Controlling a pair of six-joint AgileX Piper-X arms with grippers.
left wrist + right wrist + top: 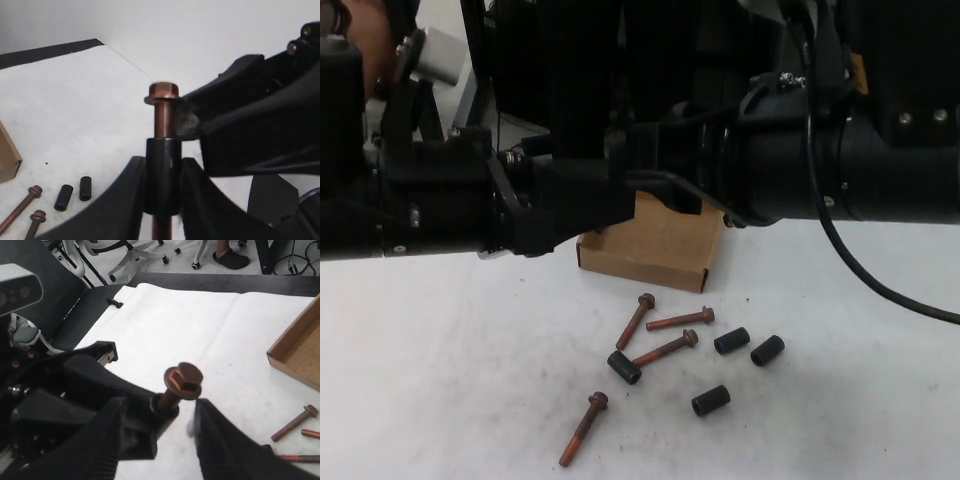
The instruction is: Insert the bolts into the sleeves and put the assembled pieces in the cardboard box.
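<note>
Bolt [161, 112] seated in sleeve [160, 180], left gripper [161, 162] clamping sleeve

High view: set behind the two arms [800, 150] and above them, facing forward and down over the bench [440, 400], far enough back to take in the cardboard box [655, 245], the loose bolts [665, 348] and the loose sleeves [731, 341].

Left wrist view: very near, trained on the held sleeve [161, 175] and the bolt [162, 107] through it.

Right wrist view: equally close, facing that bolt [182, 382] from roughly the opposite side (each wrist camera turned toward the other).

Shared by all three: box corner, loose bolts, white bench.
</note>
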